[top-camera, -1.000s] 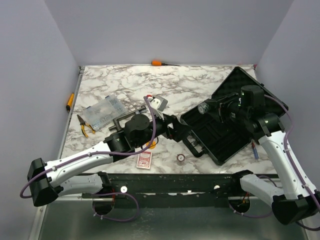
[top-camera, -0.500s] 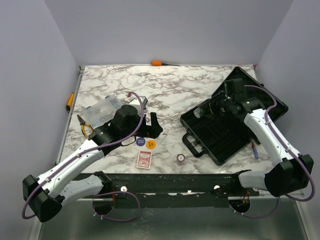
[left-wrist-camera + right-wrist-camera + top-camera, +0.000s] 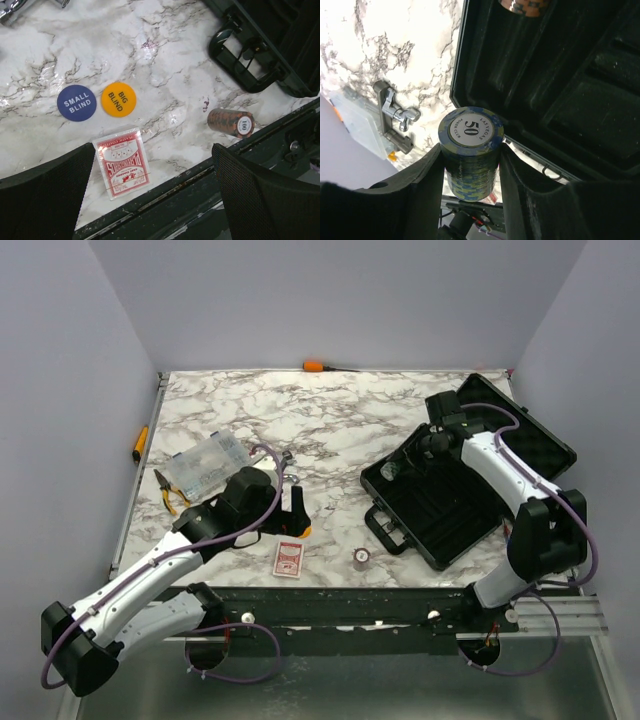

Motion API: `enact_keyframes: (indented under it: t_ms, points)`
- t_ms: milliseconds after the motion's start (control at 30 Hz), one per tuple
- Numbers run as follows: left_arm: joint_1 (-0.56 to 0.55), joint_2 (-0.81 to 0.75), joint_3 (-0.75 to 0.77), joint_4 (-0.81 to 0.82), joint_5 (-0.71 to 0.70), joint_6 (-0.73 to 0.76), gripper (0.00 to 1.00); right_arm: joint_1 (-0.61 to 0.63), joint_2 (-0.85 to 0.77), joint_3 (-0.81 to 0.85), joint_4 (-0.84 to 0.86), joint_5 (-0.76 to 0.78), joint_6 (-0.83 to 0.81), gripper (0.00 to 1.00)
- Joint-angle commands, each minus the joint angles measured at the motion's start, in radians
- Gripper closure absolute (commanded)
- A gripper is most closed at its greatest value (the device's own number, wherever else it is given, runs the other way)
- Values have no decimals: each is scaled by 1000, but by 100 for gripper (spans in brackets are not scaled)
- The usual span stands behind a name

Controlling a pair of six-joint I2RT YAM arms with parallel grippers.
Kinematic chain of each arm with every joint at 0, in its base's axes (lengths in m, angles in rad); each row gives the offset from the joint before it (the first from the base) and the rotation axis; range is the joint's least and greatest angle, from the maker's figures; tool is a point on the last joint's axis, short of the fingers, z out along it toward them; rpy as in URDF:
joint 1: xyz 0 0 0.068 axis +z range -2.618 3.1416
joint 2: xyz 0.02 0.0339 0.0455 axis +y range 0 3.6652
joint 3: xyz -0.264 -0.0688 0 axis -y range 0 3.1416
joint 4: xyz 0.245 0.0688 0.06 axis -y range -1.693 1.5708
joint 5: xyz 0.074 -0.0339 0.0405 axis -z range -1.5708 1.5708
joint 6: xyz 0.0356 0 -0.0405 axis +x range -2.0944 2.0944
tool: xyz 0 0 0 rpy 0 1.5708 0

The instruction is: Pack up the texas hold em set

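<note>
- One chip stack (image 3: 471, 150) is clamped in the right fingers (image 3: 427, 185) over the open case (image 3: 580, 100), for slotting.
- Left fingers (image 3: 45, 190) are held apart above the card deck (image 3: 122, 162) on the bench (image 3: 175, 60), likely for pickup.

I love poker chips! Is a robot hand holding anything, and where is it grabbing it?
The right hand squeezes a stack of blue "50" chips by its sides. The left hand is open and empty.

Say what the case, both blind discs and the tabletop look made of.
Case: seemingly matte black moulded plastic, ribbed compartments. SMALL BLIND disc and BIG BLIND disc: likely smooth printed plastic, flat colour. Tabletop: glossy marble-look surface, grey veins; possibly laminate.
</note>
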Motion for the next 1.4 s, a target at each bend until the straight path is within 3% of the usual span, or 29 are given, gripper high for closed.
enact_keyframes:
  t_ms: [0, 333, 1067, 1367]
  points:
    - [10, -26, -47, -32, -28, 16, 2, -2, 69, 80, 65, -13, -59, 99]
    - [18, -46, -93, -37, -67, 40, 2, -9, 269, 210, 3, 1, -83, 99]
    - [22, -100, -79, -129, -86, 72, 1, -72, 348, 179, 3, 73, -78, 99]
    - [23, -117, -77, -152, -93, 72, 2, -88, 351, 133, 56, 3, -45, 90]
